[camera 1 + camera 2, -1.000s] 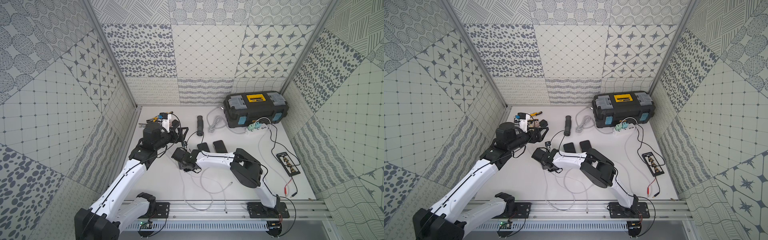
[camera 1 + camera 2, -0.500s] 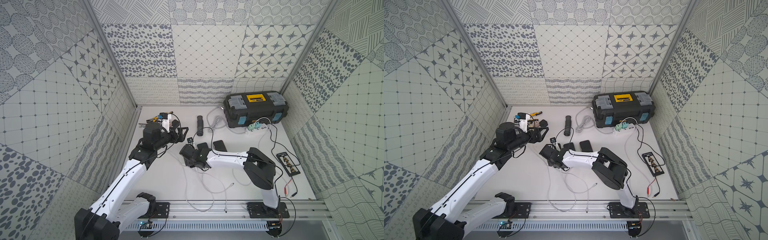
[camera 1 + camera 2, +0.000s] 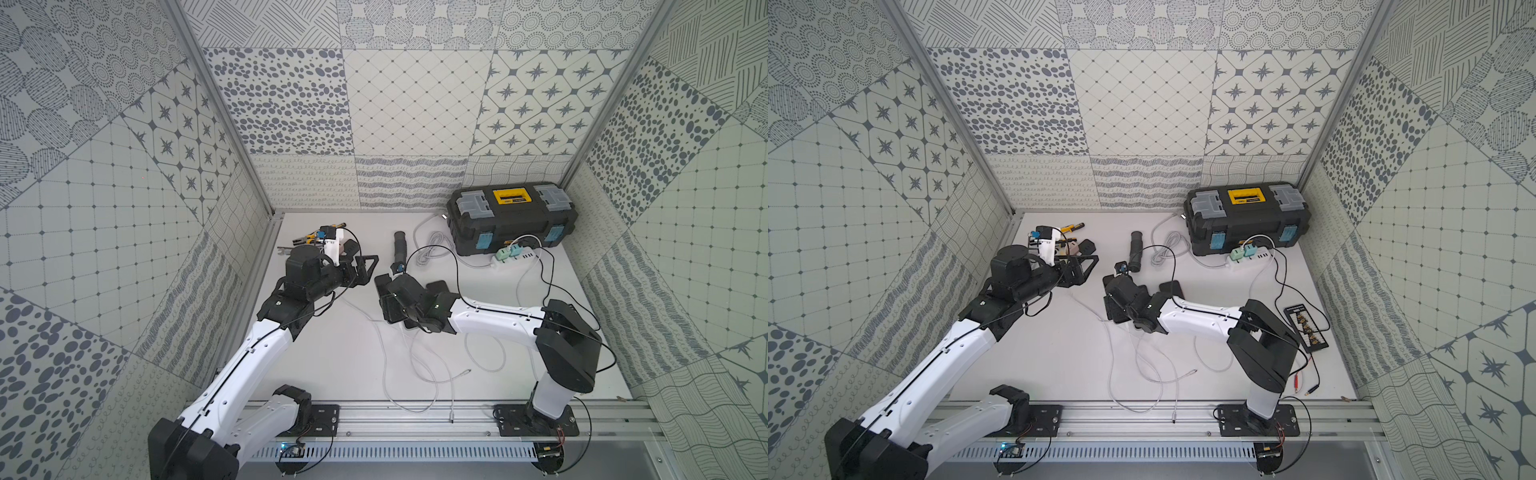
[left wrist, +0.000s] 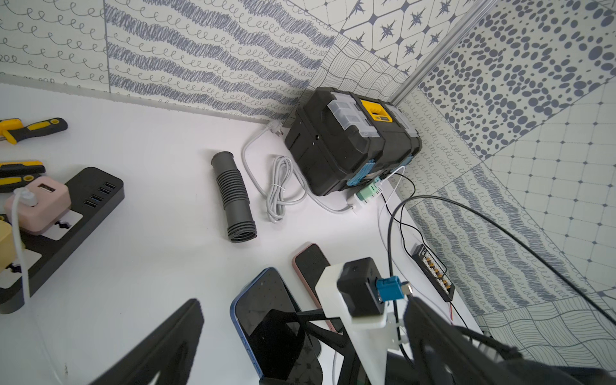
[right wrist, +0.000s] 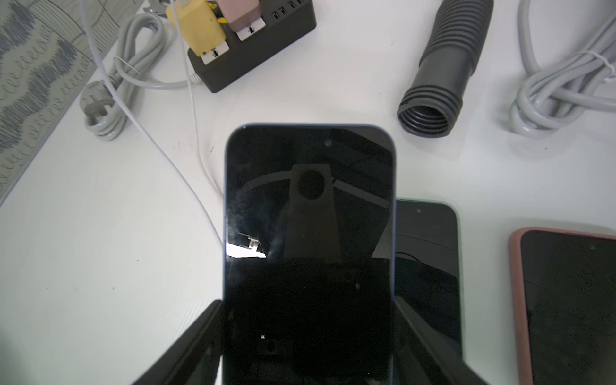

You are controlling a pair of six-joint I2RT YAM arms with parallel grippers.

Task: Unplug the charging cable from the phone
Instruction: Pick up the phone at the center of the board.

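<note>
Above the worktop (image 3: 332,353), the right claw (image 5: 308,316) is clamping the blue phone (image 5: 310,200) across its width, long axis pointing away; the wide-open, empty left claw (image 4: 303,301) is hovering beside the white charging cable (image 5: 200,156), plug hidden.

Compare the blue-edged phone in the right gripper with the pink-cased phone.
The blue-edged phone is clamped in the right gripper; the pink-cased phone lies free on the table. The blue-edged phone has a blue rim, the pink-cased phone a pink case. Both face up, screens dark.
</note>
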